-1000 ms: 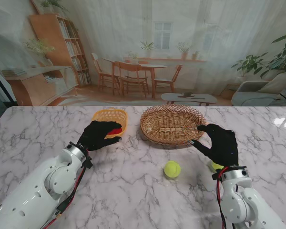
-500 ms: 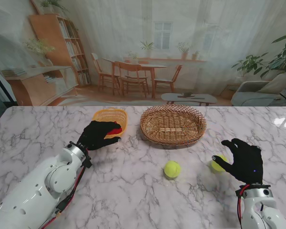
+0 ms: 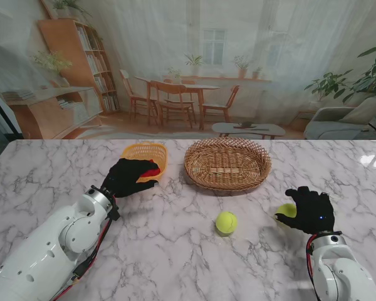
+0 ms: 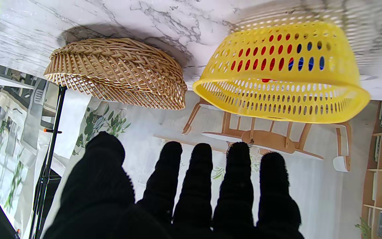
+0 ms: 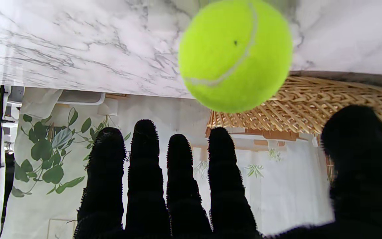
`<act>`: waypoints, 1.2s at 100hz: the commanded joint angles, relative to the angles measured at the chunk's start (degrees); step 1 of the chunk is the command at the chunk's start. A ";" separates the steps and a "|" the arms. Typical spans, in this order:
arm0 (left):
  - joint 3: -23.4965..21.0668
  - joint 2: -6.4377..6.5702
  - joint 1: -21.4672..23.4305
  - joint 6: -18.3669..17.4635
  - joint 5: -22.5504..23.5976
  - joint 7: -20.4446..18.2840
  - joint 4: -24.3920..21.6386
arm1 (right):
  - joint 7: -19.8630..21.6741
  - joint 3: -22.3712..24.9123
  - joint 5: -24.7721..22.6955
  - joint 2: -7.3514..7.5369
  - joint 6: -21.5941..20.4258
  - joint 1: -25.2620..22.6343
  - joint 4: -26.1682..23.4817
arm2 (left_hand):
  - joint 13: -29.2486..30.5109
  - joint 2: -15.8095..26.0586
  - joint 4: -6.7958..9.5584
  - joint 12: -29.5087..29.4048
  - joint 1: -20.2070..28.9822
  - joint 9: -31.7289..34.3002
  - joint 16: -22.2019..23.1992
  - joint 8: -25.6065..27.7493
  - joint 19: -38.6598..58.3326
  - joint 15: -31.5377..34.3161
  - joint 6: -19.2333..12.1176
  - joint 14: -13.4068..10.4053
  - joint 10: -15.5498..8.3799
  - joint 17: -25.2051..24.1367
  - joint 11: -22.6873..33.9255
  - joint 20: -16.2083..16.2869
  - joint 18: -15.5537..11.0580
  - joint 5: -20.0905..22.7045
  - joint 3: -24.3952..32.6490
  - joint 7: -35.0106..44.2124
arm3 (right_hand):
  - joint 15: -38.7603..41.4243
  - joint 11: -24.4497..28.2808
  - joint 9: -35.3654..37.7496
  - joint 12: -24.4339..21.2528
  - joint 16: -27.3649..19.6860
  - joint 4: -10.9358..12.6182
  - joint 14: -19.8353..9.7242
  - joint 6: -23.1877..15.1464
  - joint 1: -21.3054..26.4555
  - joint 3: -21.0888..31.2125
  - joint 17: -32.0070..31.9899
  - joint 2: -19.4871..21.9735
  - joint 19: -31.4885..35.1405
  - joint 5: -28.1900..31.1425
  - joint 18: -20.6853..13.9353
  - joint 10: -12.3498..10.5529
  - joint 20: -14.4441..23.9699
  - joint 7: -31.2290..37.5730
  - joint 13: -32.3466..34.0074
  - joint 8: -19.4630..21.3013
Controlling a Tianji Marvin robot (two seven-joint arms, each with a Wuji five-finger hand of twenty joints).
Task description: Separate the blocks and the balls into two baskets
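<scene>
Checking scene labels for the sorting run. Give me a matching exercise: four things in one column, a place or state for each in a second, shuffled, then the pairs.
Column 1
1. round yellow perforated plastic basket
2. oval woven wicker basket
3. yellow-green tennis ball at the table's middle
4. yellow-green tennis ball on the right

Column 2
A. lies free on the marble, no hand by it
B. shows nothing inside in the stand view
C. right hand reaches over it
D. holds red and blue pieces

Pairs: 1-D, 2-B, 3-A, 4-C
</scene>
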 commanded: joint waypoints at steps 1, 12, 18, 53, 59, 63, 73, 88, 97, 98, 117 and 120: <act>0.03 0.03 -0.09 0.22 0.09 -0.66 0.27 | 0.72 -0.42 -0.39 0.19 0.51 0.75 0.86 | -0.80 2.95 -1.11 0.73 0.39 -0.56 0.17 -0.51 -1.27 -0.96 0.00 -0.20 -0.20 -1.04 -0.40 1.02 1.20 -1.18 -0.81 -0.97 | 3.72 1.63 -1.05 1.03 1.14 0.67 -0.61 1.67 0.93 2.21 0.88 -2.66 2.04 0.02 -1.51 0.96 1.37 1.15 0.06 1.36; 0.08 0.04 -0.15 0.23 0.10 -0.69 0.35 | 2.80 -1.24 -0.97 0.54 1.04 1.87 1.57 | -0.85 2.94 -1.12 0.74 0.32 -0.53 0.17 -0.52 -1.32 -0.99 -0.06 -0.19 -0.22 -1.06 -0.39 1.07 1.28 -1.24 -0.86 -0.99 | 4.96 1.85 -1.14 1.38 1.70 0.69 -0.72 1.80 0.59 2.34 2.51 -2.68 4.13 0.01 -2.46 0.97 2.52 1.13 0.11 1.70; 0.13 0.05 -0.20 0.24 0.09 -0.75 0.37 | 4.05 -1.68 -1.14 0.68 1.45 2.31 1.76 | -0.86 2.96 -1.10 0.74 0.46 -0.53 0.17 -0.51 -1.35 -0.99 -0.10 -0.19 -0.24 -1.06 -0.39 1.09 1.22 -1.21 -0.79 -0.97 | 4.02 1.29 -1.41 1.10 1.09 0.61 -0.71 1.79 0.12 2.56 3.06 -2.69 4.66 -0.07 -3.16 1.05 2.84 0.94 -0.37 1.75; 0.45 0.13 -0.39 0.38 0.36 -1.02 0.48 | 7.01 -5.27 0.57 0.73 4.48 4.47 3.99 | -0.77 3.00 -1.13 0.73 0.20 -0.62 0.20 -0.59 -1.39 -0.96 -0.07 -0.12 -0.25 -1.02 -0.41 1.24 1.30 -1.36 -0.86 -1.08 | 6.73 4.76 0.91 3.19 1.71 0.37 -0.49 2.74 0.43 3.29 8.35 -2.85 7.46 1.74 -4.79 0.70 2.88 1.89 2.32 2.54; 0.55 0.10 -0.45 0.41 0.08 -1.14 0.53 | 7.36 -5.80 0.94 0.71 4.84 4.80 4.31 | -0.83 3.09 -1.12 0.72 0.23 -0.67 0.19 -0.60 -1.44 -1.00 -0.14 -0.25 -0.20 -1.07 -0.43 1.24 1.26 -1.38 -0.83 -1.09 | 7.52 5.47 1.21 3.71 1.99 0.37 -0.40 2.92 0.80 3.46 9.50 -2.92 8.05 1.97 -4.95 0.74 2.76 2.20 2.82 2.76; 0.63 0.10 -0.49 0.47 -0.04 -1.30 0.54 | 7.51 -6.11 1.15 0.71 5.01 5.01 4.52 | -0.81 3.06 -1.12 0.73 0.25 -0.65 0.20 -0.60 -1.47 -0.99 -0.09 -0.22 -0.22 -1.09 -0.42 1.24 1.24 -1.37 -0.83 -1.08 | 8.07 5.93 1.44 4.03 2.19 0.39 -0.34 2.99 1.25 3.69 10.47 -3.11 8.49 2.25 -4.90 0.79 2.69 2.49 3.28 2.93; 0.78 0.16 -0.57 0.54 0.20 -1.46 0.54 | 7.62 -6.69 1.70 0.64 5.28 5.37 4.84 | -0.83 3.07 -1.13 0.72 0.19 -0.67 0.19 -0.62 -1.48 -1.01 -0.13 -0.24 -0.26 -1.09 -0.44 1.27 1.39 -1.40 -0.85 -1.10 | 9.69 7.36 2.01 5.14 2.62 0.19 0.09 3.54 2.89 5.19 13.36 -3.68 9.68 2.98 -4.61 1.11 1.69 3.67 4.49 3.64; 0.88 0.05 -0.68 0.53 -0.60 -1.59 0.74 | 7.57 -7.42 3.54 0.27 6.28 5.72 5.03 | -0.84 3.05 -1.11 0.74 0.27 -0.64 0.20 -0.62 -1.52 -1.01 -0.05 -0.21 -0.17 -1.13 -0.42 1.30 1.46 -1.38 -0.82 -1.09 | 13.74 9.88 3.27 6.60 4.08 -0.58 0.27 3.82 5.46 11.81 18.55 -4.71 12.87 4.27 -5.88 1.51 -0.16 6.08 7.21 4.64; 0.92 0.06 -0.69 0.63 -0.79 -1.79 0.75 | 7.11 -7.75 4.16 0.11 6.70 5.94 5.37 | -0.82 3.02 -1.11 0.74 0.29 -0.64 0.21 -0.62 -1.60 -0.99 -0.06 -0.14 -0.19 -1.10 -0.41 1.27 1.38 -1.37 -0.83 -1.08 | 17.78 11.26 3.89 7.30 6.08 -0.96 -0.20 3.71 7.83 15.45 21.30 -4.57 15.85 4.62 -7.24 1.70 0.30 7.39 8.77 4.86; 0.92 0.06 -0.69 0.64 -0.78 -1.81 0.74 | 7.08 -7.78 4.20 0.10 6.73 5.96 5.41 | -0.88 3.08 -1.12 0.74 0.21 -0.67 0.20 -0.62 -1.61 -1.02 -0.16 -0.21 -0.22 -1.10 -0.42 1.27 1.38 -1.42 -0.86 -1.10 | 18.25 11.43 3.96 7.38 6.32 -1.02 -0.25 3.70 8.06 15.79 21.54 -4.49 16.13 4.61 -7.37 1.68 0.37 7.57 8.89 4.89; 0.97 -0.05 -0.74 0.63 -1.63 -1.98 0.87 | 5.26 -7.88 5.71 -0.32 6.39 6.22 5.99 | -0.85 3.06 -1.11 0.75 0.26 -0.58 0.20 -0.60 -1.66 -1.01 -0.10 -0.17 -0.23 -1.10 -0.39 1.27 1.44 -1.26 -0.84 -1.02 | 24.86 14.65 6.36 9.52 9.63 -2.99 -1.29 2.00 13.77 19.33 25.36 -1.62 20.19 6.44 -9.03 1.16 2.25 12.16 11.92 2.98; 1.02 -0.09 -0.77 0.62 -1.97 -2.08 0.90 | 4.98 -7.71 5.91 -0.38 6.15 6.14 5.89 | -0.85 3.10 -1.12 0.74 0.22 -0.65 0.20 -0.61 -1.69 -1.02 -0.16 -0.20 -0.29 -1.15 -0.42 1.26 1.43 -1.34 -0.85 -1.05 | 25.32 14.77 6.77 9.80 9.86 -4.56 -1.36 1.64 15.25 19.14 25.89 -1.91 20.53 6.37 -9.27 1.12 2.45 14.01 12.26 1.08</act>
